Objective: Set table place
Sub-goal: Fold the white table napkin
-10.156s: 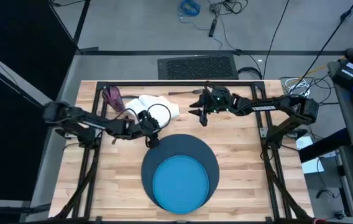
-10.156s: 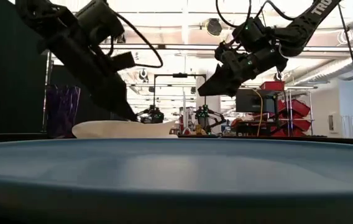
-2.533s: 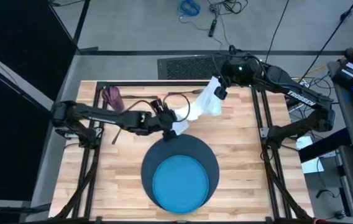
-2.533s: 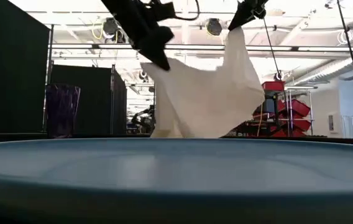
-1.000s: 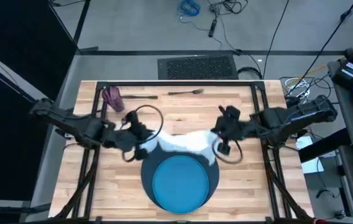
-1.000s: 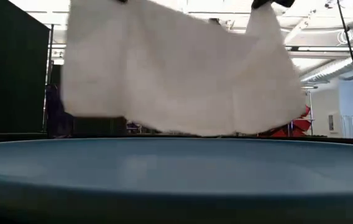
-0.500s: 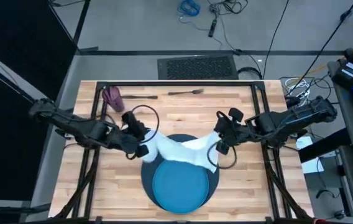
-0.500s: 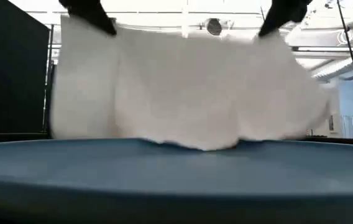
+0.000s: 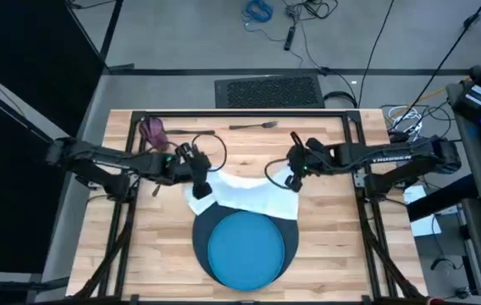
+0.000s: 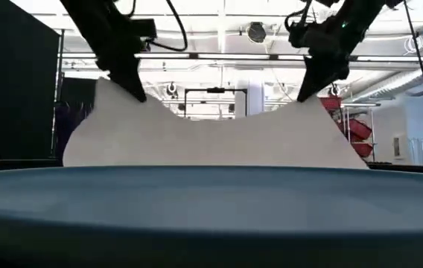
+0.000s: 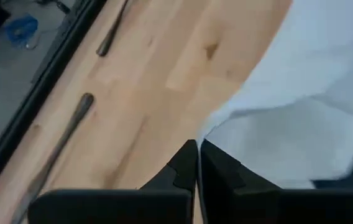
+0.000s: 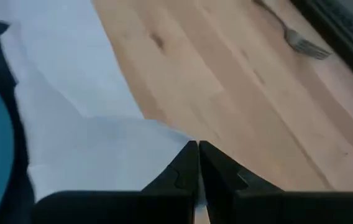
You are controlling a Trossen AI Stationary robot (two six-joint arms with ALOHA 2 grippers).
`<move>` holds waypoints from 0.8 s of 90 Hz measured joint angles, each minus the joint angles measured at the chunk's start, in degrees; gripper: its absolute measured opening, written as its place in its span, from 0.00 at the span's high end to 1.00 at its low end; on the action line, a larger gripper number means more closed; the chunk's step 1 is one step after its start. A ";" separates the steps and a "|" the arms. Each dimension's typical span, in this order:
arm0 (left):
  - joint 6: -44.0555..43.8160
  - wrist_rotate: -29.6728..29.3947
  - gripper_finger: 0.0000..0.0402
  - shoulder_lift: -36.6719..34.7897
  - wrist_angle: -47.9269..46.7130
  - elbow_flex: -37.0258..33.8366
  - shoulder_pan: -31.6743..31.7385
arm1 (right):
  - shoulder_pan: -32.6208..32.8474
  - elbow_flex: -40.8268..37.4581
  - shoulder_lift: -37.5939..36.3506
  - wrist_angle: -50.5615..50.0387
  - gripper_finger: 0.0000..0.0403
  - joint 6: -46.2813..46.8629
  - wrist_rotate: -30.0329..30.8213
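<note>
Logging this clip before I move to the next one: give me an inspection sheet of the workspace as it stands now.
Surface: wooden table, black frame.
Job's things: white napkin spread, its near edge over the far rim of the dark blue mat; blue plate on the mat; purple cup standing at the far left; fork and another utensil along the far edge.
Clutter: nothing seen.
Grippers: left gripper and right gripper each pinch a far corner of the napkin, jaws shut.
Cables: loops on both arms; loose cables on the floor.
Surroundings: floor vent beyond the table; shelving behind in the low view.
</note>
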 joint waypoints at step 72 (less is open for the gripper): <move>16.69 12.98 1.00 6.32 9.34 0.00 17.82 | -17.41 -3.85 6.55 13.20 1.00 -10.84 -4.25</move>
